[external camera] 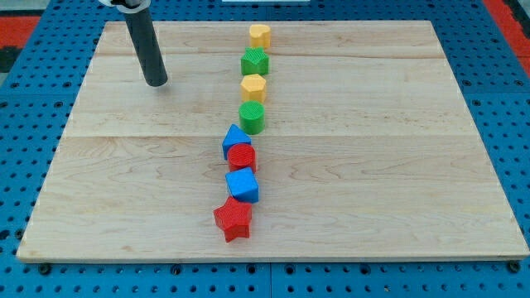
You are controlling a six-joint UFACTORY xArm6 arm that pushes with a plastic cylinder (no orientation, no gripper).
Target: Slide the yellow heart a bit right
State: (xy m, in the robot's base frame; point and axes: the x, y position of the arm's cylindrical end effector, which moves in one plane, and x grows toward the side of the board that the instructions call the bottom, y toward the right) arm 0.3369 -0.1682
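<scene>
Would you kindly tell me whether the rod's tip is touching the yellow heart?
Apart: the camera view shows bare board between my tip and the yellow heart.

The rod (146, 45) is cut off by the view's top edge, so the arm above it goes unseen. The red cylinder (243, 156) hides part of the blue block (235, 141), whose shape stays unclear near the counter's (397, 165) middle.

Dark rod upright at view's upper left, my tip (156, 82) on board.
</scene>
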